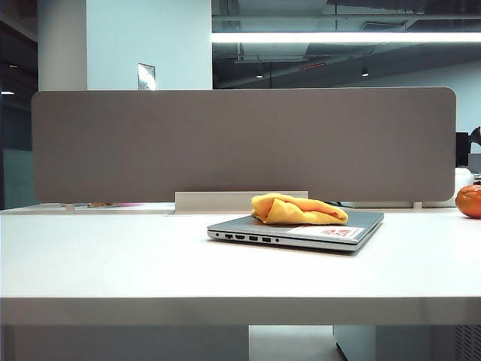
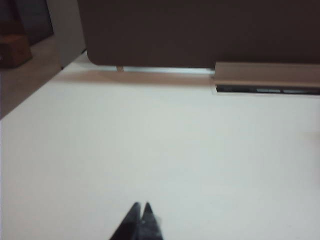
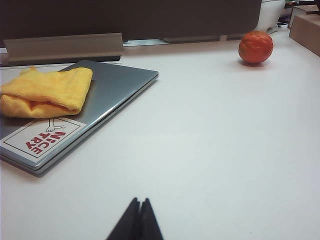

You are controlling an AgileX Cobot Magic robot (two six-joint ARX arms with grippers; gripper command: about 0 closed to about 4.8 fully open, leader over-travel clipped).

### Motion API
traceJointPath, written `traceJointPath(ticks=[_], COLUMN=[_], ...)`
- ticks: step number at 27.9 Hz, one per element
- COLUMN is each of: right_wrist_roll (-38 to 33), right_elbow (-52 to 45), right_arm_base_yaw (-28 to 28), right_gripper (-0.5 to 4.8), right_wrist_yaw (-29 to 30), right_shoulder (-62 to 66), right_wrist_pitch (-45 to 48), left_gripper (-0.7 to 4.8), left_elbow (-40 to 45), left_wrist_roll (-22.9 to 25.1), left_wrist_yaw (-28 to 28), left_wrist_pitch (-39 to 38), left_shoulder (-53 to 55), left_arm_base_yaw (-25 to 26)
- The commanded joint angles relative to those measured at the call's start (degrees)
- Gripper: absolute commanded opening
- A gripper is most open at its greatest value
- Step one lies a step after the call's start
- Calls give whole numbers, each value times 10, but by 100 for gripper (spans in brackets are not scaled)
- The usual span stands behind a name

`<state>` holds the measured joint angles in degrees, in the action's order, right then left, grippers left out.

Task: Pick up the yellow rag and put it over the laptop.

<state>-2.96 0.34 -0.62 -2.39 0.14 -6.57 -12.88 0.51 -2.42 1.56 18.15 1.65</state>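
The yellow rag (image 1: 297, 210) lies bunched in loose folds on the lid of the closed silver-grey laptop (image 1: 359, 223), near the table's middle. In the right wrist view the rag (image 3: 45, 93) covers one end of the laptop (image 3: 117, 85), beside a white sticker with red letters. My right gripper (image 3: 140, 201) is shut and empty above bare table, well short of the laptop. My left gripper (image 2: 141, 205) is shut too, over bare white table with no rag or laptop in its view. Neither arm shows in the exterior view.
A round orange fruit (image 1: 470, 201) rests at the table's far right, seen also in the right wrist view as the fruit (image 3: 255, 47). A grey partition panel (image 1: 240, 143) stands along the table's back edge on a white foot (image 1: 240, 201).
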Motion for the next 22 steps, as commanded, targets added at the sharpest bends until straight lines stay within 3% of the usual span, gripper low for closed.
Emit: traceJointPath(ticks=[1, 12, 22], right_wrist_roll=[0, 0, 0], right_elbow=[-2, -2, -2], right_arm_base_yaw=[0, 0, 0], right_gripper=[-6, -6, -6], right_wrist_yaw=[-1, -1, -1], right_shoulder=[-1, -1, -1], right_wrist_pitch=[6, 5, 4], left_gripper=[-6, -6, -6], left_elbow=[27, 112, 124], left_wrist_roll=[-1, 2, 2], left_wrist_yaw=[16, 16, 16], left_wrist_pitch=[16, 26, 23], left_shoulder=[-37, -155, -179], left_arm_base_yaw=[17, 18, 2])
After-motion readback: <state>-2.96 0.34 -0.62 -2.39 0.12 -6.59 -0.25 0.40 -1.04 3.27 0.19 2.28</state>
